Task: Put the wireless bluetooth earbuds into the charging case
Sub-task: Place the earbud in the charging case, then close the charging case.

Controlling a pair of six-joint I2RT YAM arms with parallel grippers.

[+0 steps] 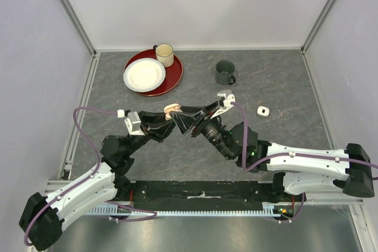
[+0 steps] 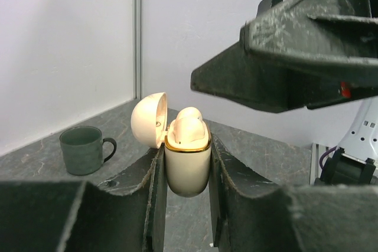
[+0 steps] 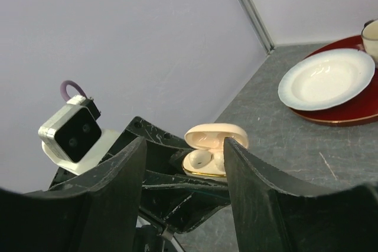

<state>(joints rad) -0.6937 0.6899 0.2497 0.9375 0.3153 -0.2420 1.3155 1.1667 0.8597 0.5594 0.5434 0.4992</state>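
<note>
Okay, left gripper (image 1: 169,115) is clamped on the pale peach gold-rimmed plastic charging case (image 2: 188,166), held upright off the grey table (image 1: 283,87) with its hinged lid (image 2: 149,119) flipped open. A pale peach earbud (image 2: 190,123) sits in the case, poking above the rim; count unclear. Right gripper (image 1: 192,119) is just beside the case, fingers apart, nothing between them. A dark green ceramic mug (image 1: 225,72) stands beyond the case, and a small white rounded item (image 1: 263,110) lies to its right.
</note>
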